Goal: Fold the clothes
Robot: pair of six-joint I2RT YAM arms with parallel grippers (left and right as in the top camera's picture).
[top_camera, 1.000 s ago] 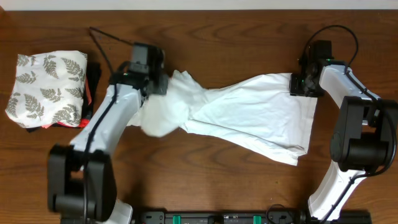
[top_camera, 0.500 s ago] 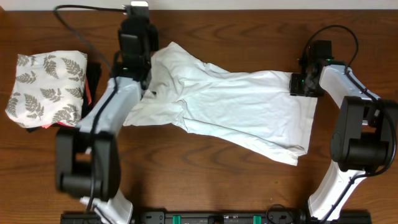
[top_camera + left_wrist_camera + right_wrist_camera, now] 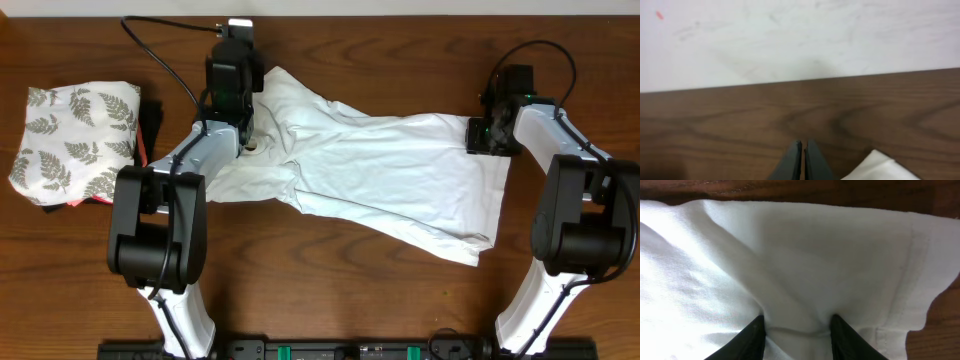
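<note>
The clothes, a plain white T-shirt, lie spread across the middle of the table with loose folds. My left gripper is at the shirt's far left corner and points at the far table edge. In the left wrist view it is shut, with no cloth showing between the tips. A white shirt corner lies just to its right. My right gripper sits on the shirt's right end. In the right wrist view it is part open around a raised bunch of the cloth.
A folded white cloth with grey fern leaves lies at the far left on top of black and red garments. A black cable loops behind the left arm. A white wall rises past the far table edge.
My left gripper moved from the bunched left end toward the far edge. The shirt's left part went from a heap to lying spread out. The right arm stayed put.
</note>
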